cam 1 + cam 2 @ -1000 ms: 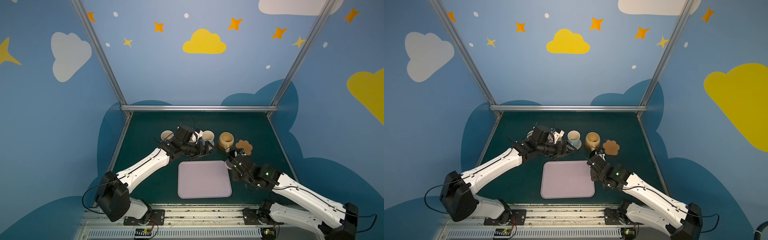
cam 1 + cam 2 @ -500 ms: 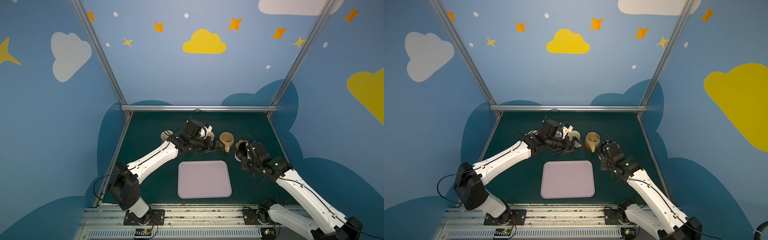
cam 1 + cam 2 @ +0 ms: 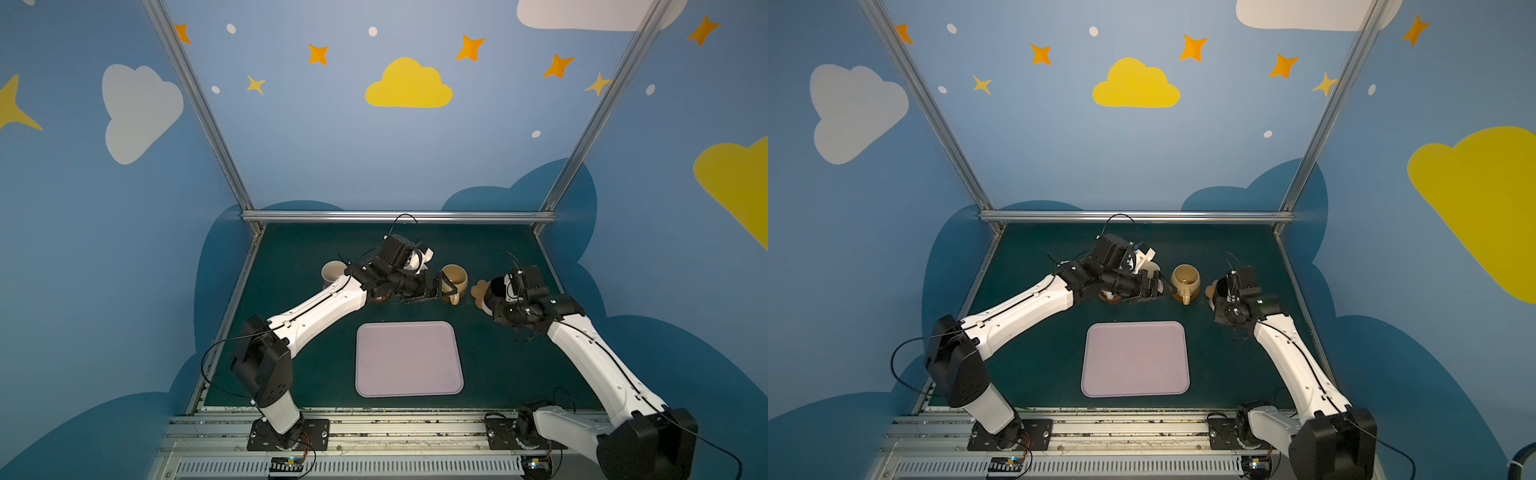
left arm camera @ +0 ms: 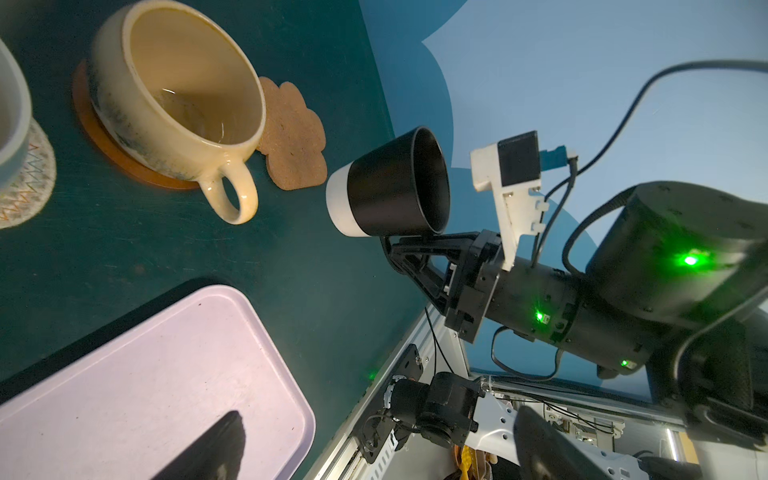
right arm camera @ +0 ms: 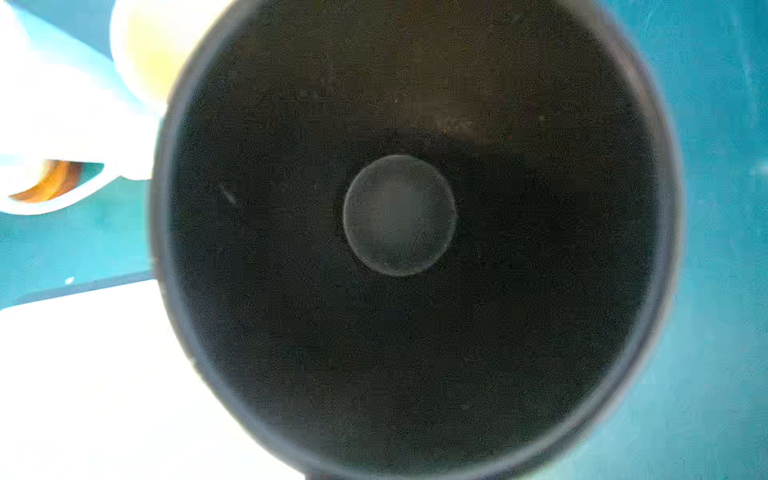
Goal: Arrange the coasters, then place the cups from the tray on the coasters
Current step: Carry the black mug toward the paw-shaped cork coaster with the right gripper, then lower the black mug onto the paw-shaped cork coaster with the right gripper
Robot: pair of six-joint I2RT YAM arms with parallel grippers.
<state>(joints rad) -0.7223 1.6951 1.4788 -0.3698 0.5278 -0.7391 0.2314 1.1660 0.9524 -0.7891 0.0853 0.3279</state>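
Right gripper [image 4: 409,243] grips the black mug [image 4: 388,189] by the paw coaster [image 4: 293,137]; left gripper [image 3: 438,286] gapes wide, empty.

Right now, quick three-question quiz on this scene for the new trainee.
1. True or false: the tray holds no cups.
2. Which gripper grips the black cup?
3. Fill in: the yellow cup stands on a round ___ coaster.
Key: 1 true; 2 the right gripper; 3 brown.
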